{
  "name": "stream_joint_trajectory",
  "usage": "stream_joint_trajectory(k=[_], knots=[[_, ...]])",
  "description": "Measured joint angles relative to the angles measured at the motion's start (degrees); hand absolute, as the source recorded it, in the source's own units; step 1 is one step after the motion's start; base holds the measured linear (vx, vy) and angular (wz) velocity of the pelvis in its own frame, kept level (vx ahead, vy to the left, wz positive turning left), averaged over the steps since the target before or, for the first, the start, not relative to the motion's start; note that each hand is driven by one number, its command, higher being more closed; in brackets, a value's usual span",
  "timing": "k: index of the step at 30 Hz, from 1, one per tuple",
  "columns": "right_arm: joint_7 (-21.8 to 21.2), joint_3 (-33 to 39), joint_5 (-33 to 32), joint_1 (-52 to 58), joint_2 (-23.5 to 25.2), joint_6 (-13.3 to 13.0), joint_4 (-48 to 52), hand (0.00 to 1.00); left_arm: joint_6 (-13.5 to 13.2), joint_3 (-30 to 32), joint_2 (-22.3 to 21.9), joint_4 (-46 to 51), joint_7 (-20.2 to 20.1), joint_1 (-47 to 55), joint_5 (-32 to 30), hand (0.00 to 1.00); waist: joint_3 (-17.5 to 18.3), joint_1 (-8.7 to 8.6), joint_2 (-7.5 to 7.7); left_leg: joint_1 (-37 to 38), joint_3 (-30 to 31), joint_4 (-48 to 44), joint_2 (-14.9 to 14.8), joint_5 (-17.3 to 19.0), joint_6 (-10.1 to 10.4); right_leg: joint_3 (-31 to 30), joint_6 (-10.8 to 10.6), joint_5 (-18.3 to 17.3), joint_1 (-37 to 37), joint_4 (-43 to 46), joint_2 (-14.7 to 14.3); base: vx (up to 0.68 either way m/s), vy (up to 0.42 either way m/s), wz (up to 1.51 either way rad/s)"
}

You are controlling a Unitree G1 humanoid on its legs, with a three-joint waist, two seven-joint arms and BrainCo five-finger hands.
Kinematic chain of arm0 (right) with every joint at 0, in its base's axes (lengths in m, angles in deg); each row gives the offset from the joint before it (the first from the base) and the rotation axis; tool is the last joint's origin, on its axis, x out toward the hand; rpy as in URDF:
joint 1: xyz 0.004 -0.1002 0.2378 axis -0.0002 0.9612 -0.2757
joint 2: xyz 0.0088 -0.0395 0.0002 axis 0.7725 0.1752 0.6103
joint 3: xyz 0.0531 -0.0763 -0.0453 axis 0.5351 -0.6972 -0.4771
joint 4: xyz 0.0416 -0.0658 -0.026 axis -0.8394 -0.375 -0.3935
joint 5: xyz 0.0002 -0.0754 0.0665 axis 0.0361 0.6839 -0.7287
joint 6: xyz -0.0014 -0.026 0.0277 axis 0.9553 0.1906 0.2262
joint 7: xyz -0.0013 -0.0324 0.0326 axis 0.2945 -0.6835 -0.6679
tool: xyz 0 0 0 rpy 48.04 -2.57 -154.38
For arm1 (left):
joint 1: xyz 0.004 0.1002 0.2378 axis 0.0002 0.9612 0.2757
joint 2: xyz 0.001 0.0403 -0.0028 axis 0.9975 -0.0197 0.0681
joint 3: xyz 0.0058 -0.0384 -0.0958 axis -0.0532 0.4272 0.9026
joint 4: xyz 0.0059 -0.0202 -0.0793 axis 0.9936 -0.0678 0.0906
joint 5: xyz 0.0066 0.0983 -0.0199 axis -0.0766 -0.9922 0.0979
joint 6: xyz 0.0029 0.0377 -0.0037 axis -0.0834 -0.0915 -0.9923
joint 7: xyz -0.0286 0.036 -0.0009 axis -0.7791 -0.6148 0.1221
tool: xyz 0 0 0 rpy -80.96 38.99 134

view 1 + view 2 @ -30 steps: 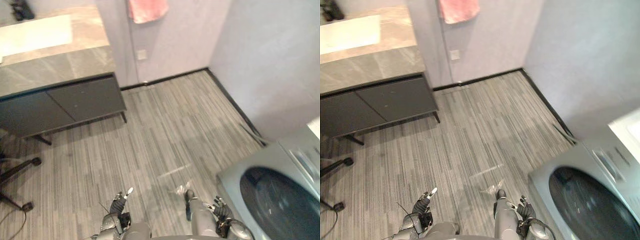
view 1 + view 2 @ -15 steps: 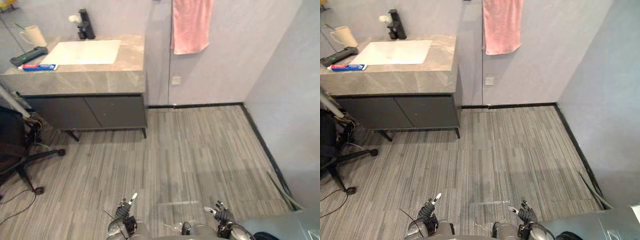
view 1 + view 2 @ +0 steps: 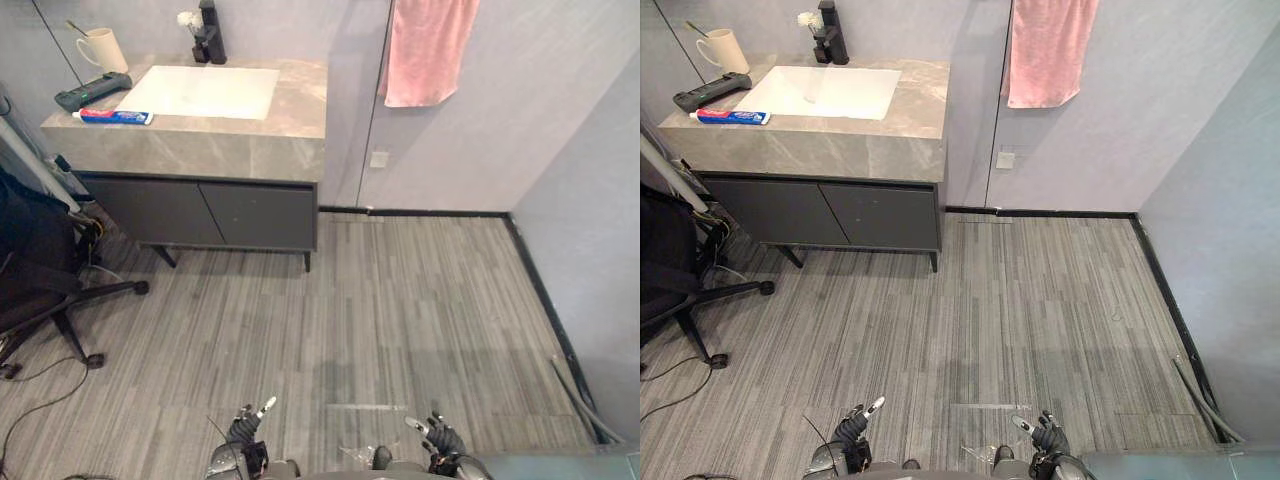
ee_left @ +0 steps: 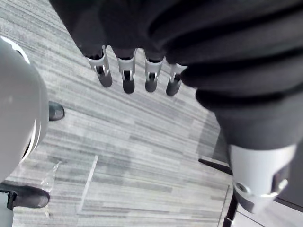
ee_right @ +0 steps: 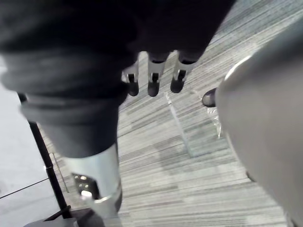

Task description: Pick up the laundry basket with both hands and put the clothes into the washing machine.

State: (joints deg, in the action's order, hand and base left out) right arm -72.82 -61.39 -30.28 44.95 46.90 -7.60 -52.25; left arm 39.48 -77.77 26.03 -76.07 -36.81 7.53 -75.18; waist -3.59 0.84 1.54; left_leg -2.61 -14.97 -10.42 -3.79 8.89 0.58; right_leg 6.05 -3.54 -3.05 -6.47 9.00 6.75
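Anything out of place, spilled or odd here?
A crumpled clear plastic scrap litters the floor between the open, empty left hand and right hand. A loose grey hose trails along the floor's right edge.

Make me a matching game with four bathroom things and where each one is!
Things:
1 towel
2 mug
3 toothpaste tube
4 office chair

Places:
A on the floor beside the cabinet
B hanging on the wall
C standing at the counter's back corner
D lying on the counter by the sink

Pairs: 1-B, 2-C, 3-D, 4-A.
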Motion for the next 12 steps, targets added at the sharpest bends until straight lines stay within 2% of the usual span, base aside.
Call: stream_joint_trajectory(k=[4, 6, 12], knots=[[0.19, -0.48, 1.78, -0.43, -0.76, 0.81, -2.39, 0.0, -0.26, -0.31, 0.22, -0.09, 0.16, 0.12, -0.07, 0.0, -0.08, -0.16, 0.29, 0.69, 0.74, 4.48, 1.73, -3.52, -0.35, 0.49, -1.27, 0.7, -1.62, -0.03, 1.75, -0.15, 0.004, 0.08], [0.25, -0.56, 1.8, -0.55, -0.88, 0.91, -2.82, 0.0, -0.72, -0.31, 0.31, -0.08, 0.23, 0.15, -0.02, 0.0, -0.18, -0.11, 0.49, 0.78, 1.17, 4.81, 1.88, -3.78, -0.22, 1.07, -1.48, 1.62, -0.74, -1.33, 1.89, -0.14, 0.017, 0.14], [0.3, -3.2, 1.79, -0.16, -0.66, 1.05, -3.12, 0.0, -2.01, -0.05, 1.98, -0.02, 2.2, 2.86, 0.17, 0.0, 2.56, 0.02, 2.31, 1.28, 1.39, 10.78, 3.15, -5.87, 0.56, 1.58, -2.02, 5.72, 1.29, -9.86, 1.52, -0.09, 0.028, 0.01]])
